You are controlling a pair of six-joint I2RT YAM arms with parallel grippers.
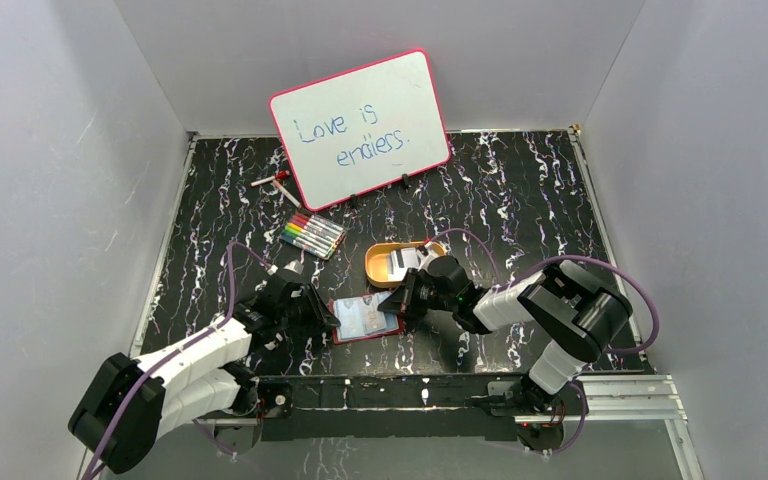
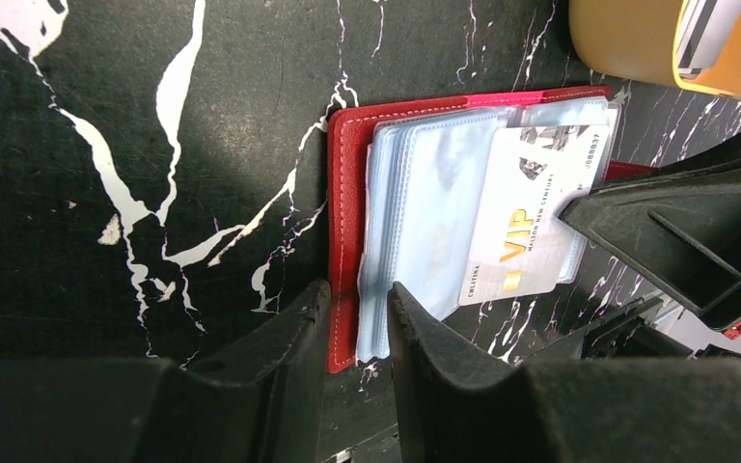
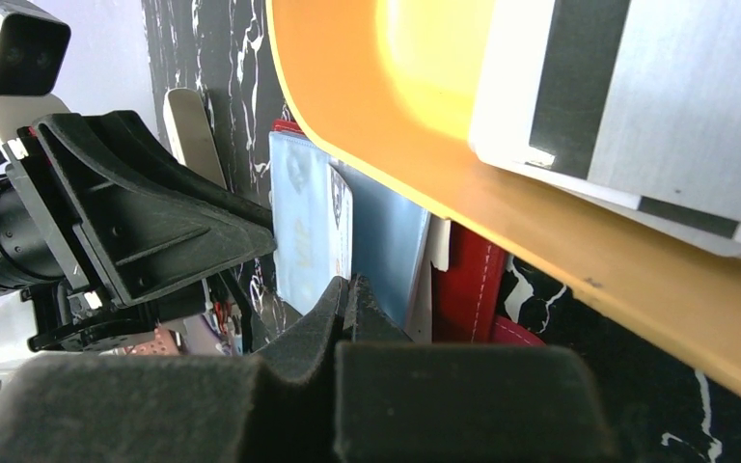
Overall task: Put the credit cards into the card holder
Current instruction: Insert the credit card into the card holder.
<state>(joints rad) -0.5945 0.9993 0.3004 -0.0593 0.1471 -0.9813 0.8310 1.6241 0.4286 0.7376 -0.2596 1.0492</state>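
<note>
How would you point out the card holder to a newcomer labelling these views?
Find the pink-framed whiteboard, then come toward the arms past the orange tray. The card holder lies open between the two claws. Unlike the tray, it is flat and red, with clear sleeves showing a VIP card.

whiteboard (image 1: 362, 127) propped at back | marker set (image 1: 313, 235) before it | orange tray (image 1: 384, 268)

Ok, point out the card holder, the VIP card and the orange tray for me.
card holder (image 2: 345, 207), left wrist view, red left cover edge.
VIP card (image 2: 526, 227), left wrist view, white face.
orange tray (image 1: 380, 264), top view, left rim.
</note>
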